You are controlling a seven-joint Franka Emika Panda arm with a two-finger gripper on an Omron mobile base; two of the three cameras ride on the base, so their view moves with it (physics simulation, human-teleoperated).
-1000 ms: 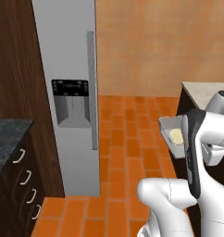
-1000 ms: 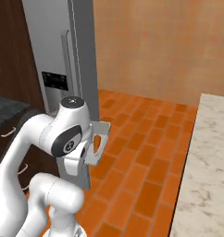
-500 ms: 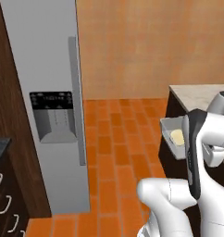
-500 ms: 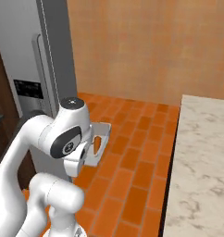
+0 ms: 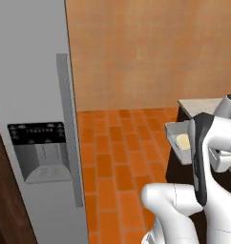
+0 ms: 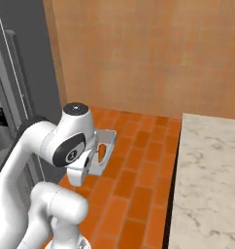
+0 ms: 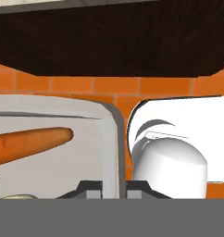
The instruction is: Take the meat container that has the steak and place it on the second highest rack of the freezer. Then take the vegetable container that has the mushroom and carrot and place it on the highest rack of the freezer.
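Note:
My gripper (image 7: 115, 189) is shut on the rim of the vegetable container (image 7: 109, 139), a shallow light-grey tray held out in front of the arm. The orange carrot (image 7: 35, 141) lies inside it, and a pale sliver of the mushroom (image 7: 15, 197) shows at the bottom edge. From the left base view the vegetable container (image 5: 175, 129) peeks out beside the forearm with the mushroom (image 5: 183, 141) in it. The right base view has the vegetable container (image 6: 109, 141) next to the hand. The freezer (image 5: 31, 95) stands at the left, door open. The meat container and the steak are out of view.
The freezer's long bar handle (image 5: 69, 128) and a dispenser panel (image 5: 38, 150) face me. A marble counter (image 6: 207, 180) runs along the right, and its corner (image 5: 203, 103) lies just behind the tray. Orange brick floor (image 5: 122, 143) stretches between the freezer and the counter.
The whole picture has shifted: the base has moved, so the freezer now sits further left and larger. The tray stays in the shut gripper, held the same way.

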